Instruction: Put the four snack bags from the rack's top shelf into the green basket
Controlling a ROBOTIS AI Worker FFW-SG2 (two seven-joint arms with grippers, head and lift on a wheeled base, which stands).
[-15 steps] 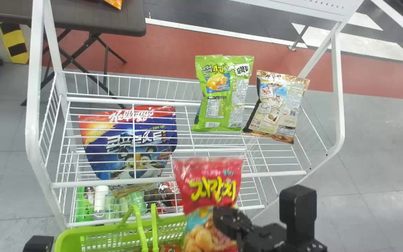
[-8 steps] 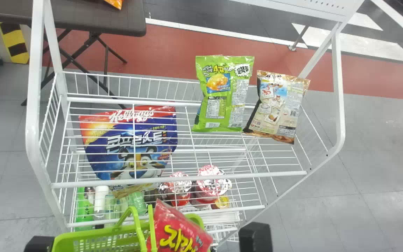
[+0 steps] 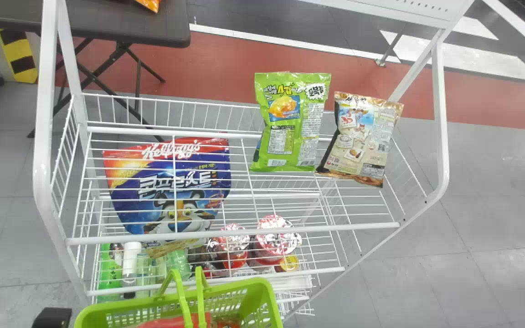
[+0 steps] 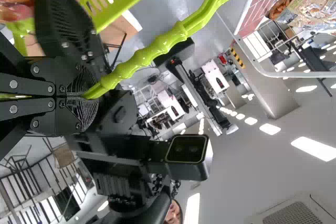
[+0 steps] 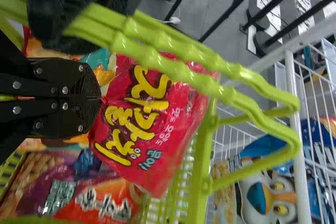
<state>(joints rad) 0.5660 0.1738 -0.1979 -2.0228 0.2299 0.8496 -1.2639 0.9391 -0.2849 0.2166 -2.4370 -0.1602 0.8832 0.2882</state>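
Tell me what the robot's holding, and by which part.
The right gripper pinches the red snack bag beside its yellow lettering; the left gripper holds the green basket by its handles.

Grey flr (image 3: 495, 191) w/ red strip (image 3: 217, 68); dk folding tbl (image 3: 121, 25) far L.

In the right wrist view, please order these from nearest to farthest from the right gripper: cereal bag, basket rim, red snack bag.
1. Red snack bag: pinched in the right gripper, over the basket.
2. Basket rim: just past the red snack bag, on the rack side.
3. Cereal bag: beyond the rim, on the left part of the rack's top shelf.
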